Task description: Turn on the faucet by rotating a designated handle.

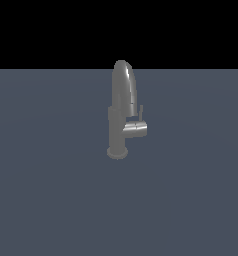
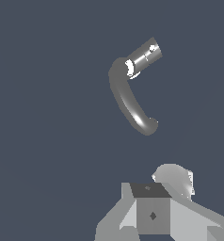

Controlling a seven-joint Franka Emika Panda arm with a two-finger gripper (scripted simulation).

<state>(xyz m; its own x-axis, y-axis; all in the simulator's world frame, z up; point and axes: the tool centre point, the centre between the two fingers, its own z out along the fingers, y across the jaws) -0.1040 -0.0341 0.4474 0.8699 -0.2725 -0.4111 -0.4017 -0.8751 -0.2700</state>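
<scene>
The dull grey faucet (image 1: 117, 131) stands upright in the middle of the exterior view, on a round base flange, with its arched spout (image 1: 124, 85) on top. The handle (image 1: 136, 128) is a stubby cylinder sticking out toward the exterior view's right, with a thin rod (image 1: 140, 112) rising from it. The wrist view looks down on the curved spout (image 2: 128, 101) and the handle's cylinder (image 2: 145, 55). Grey blocky parts of my gripper (image 2: 151, 207) fill the lower edge of that view, well apart from the faucet. I cannot make out how its jaws stand. The exterior view does not show the gripper.
The faucet stands on a flat blue-grey floor (image 1: 51, 200) that runs to a black background. A rounded grey part (image 2: 174, 181) sits beside the gripper in the wrist view.
</scene>
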